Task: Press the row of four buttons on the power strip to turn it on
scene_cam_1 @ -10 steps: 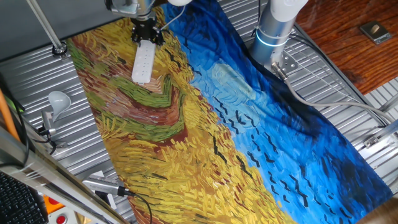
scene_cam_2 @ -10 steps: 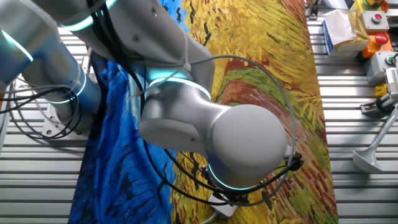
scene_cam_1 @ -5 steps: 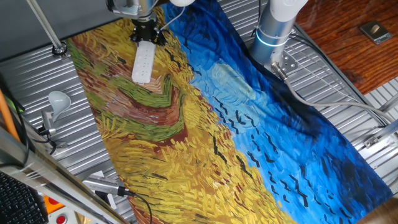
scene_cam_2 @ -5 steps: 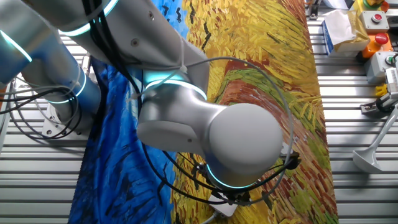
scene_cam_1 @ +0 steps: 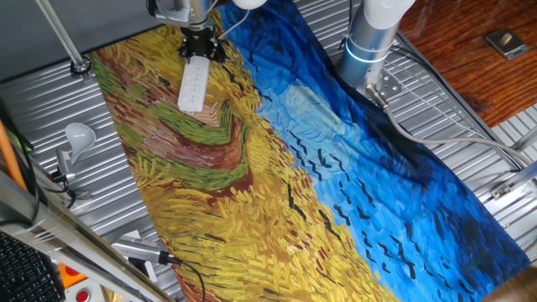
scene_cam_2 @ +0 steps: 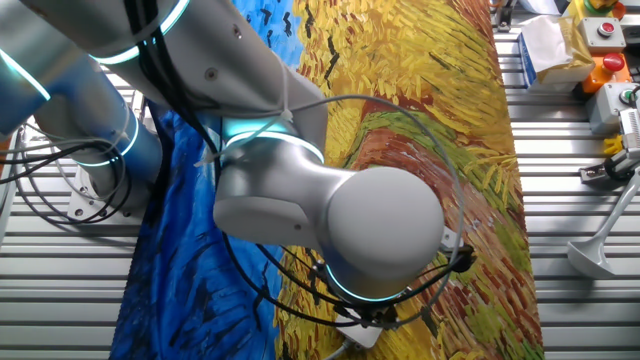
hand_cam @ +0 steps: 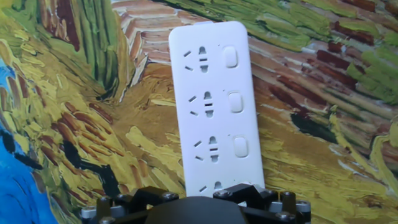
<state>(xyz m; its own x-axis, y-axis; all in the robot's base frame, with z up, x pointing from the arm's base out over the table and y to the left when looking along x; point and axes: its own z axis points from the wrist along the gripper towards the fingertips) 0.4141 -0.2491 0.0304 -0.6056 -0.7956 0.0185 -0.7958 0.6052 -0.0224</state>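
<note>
We see the white power strip lying flat on the painted tablecloth, near the far end of its yellow wheat-field half, with its long axis running roughly along the cloth. The gripper hangs over the strip's far end in one fixed view, and in the hand view its dark body covers the bottom edge, so the strip stretches away from the camera. That framing suits the job: three of the row of four buttons show in a straight line down the strip's right side, each beside its own socket, and the fourth lies hidden beneath the hand. We judge the arm is lined up over that nearest, hidden switch, placing it at one end of the row so the others can be taken in order.

Whether the pincer is spread or closed we cannot tell; no view shows its fingertips, and we cannot say whether it touches the plastic. In the other fixed view the robot arm covers the left and centre and blocks most of the strip; only a sliver of white shows below it.

A white ladle sits off the cloth on the ribbed metal table, well apart from the strip.
</note>
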